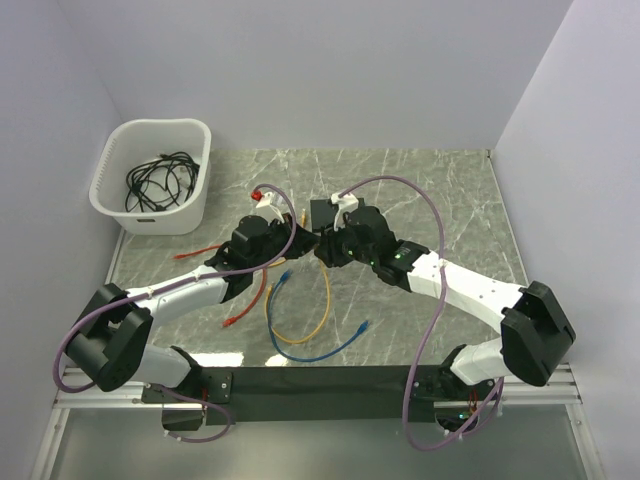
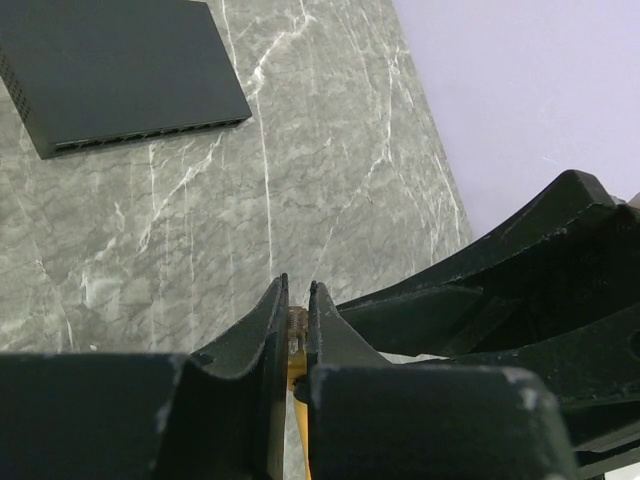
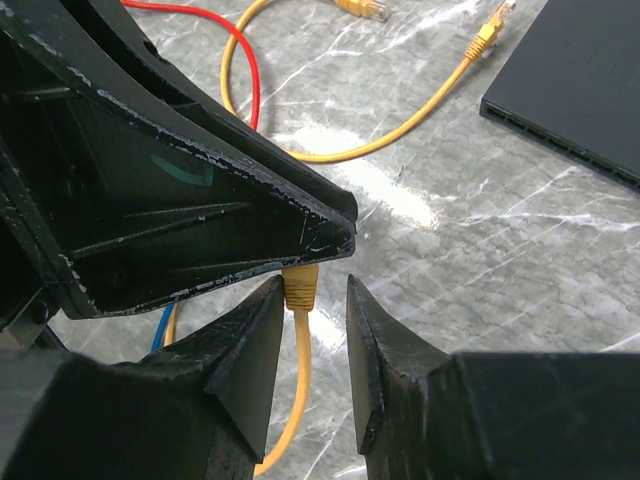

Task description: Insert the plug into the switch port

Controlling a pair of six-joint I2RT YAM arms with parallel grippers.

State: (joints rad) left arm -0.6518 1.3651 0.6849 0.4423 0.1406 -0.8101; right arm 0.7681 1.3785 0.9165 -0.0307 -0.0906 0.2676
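Near the switch (image 2: pixel 120 70), the left pincer (image 2: pixel 297 292) is clamped tight on the yellow plug (image 2: pixel 296 330). The right pincer (image 3: pixel 312 298) straddles that same plug, its jaws partly apart.

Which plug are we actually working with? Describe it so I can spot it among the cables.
On the marble table, look just beside the black switch. The yellow plug sits there pinched in the left hand, the right hand straddling its cable. Other yellow plugs lie loose on the marble; only this one is held.

No legible text, no brand marks, no numbers or signs anywhere
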